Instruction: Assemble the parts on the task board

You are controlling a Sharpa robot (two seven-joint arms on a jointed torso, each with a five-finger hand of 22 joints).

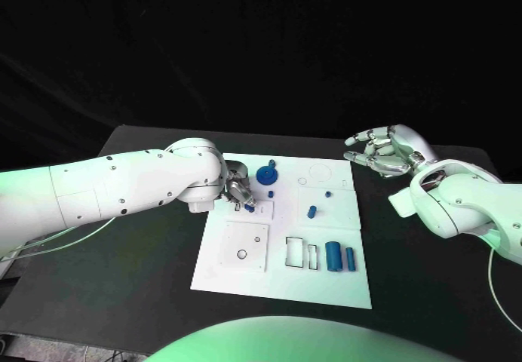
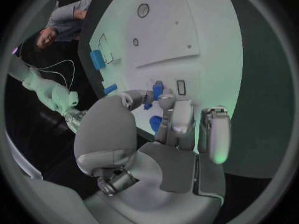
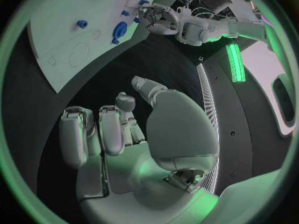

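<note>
The small blue plastic parts look light, rigid and smooth, so each should lift with a fingertip pinch across its sides rather than a full grasp; being slick and tiny, they could squirt out of metal fingers if squeezed off-centre. The silver left hand (image 1: 237, 190) is over the upper left of the flat white rectangular task board (image 1: 327, 283), its fingertips (image 2: 147, 95) closed round a small blue peg-like part (image 2: 157, 89) held above the board's surface. Just beside it lies a round blue gear-like disc (image 1: 268, 178), best taken by its rim. Two blue cylinders (image 1: 340, 257) lie side by side near the board's lower right, next to an outlined rectangular slot; they would roll, so grip them across the middle. A short blue stud (image 1: 312, 211) stands near the board's centre. The silver right hand (image 1: 385, 151) hangs released above the black bench (image 1: 435, 279) off the board's upper right corner, fingers curled loosely apart and grasping nothing. The bench is matt and level, with free room all round the board.
</note>
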